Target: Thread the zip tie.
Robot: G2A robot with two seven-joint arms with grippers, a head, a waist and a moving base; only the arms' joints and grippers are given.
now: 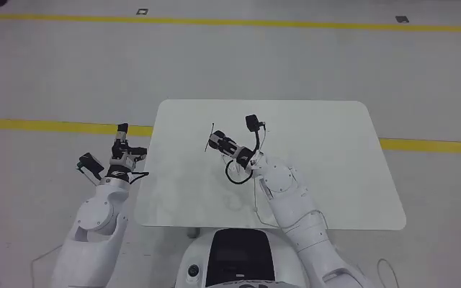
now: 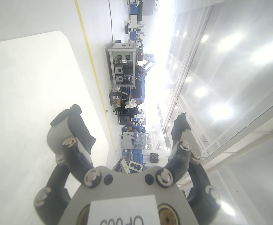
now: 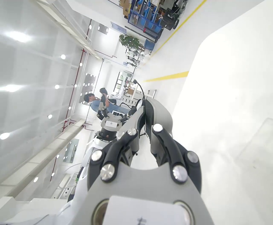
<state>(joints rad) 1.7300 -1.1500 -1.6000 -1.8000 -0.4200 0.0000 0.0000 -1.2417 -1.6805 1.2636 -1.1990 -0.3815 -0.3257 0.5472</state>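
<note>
Logging right gripper [image 1: 218,141] over left half of worktop [image 1: 324,144], nearer far edge. I read its jaws as pinched shut on zip tie [image 1: 210,135], thin black strip sticking out past fingertips on both sides. Left gripper [image 1: 122,141] sits just off worktop's left edge, jaws spread wide, nothing between them.

Pale grey floor [image 1: 216,65] all round, with 1 yellow line [image 1: 216,21] running straight across at 12 o'clock and a second yellow stripe [image 1: 57,126] crossing from 9 to 3, slipping under the white round-cornered table [image 1: 324,165]. Out in the hall there's a metal-framed cabinet [image 2: 121,64] near blue benches [image 2: 133,151], and a potted plant [image 3: 130,42] by blue racks [image 3: 145,15]. Ceiling lights [image 2: 226,44] glare bright overhead.
</note>
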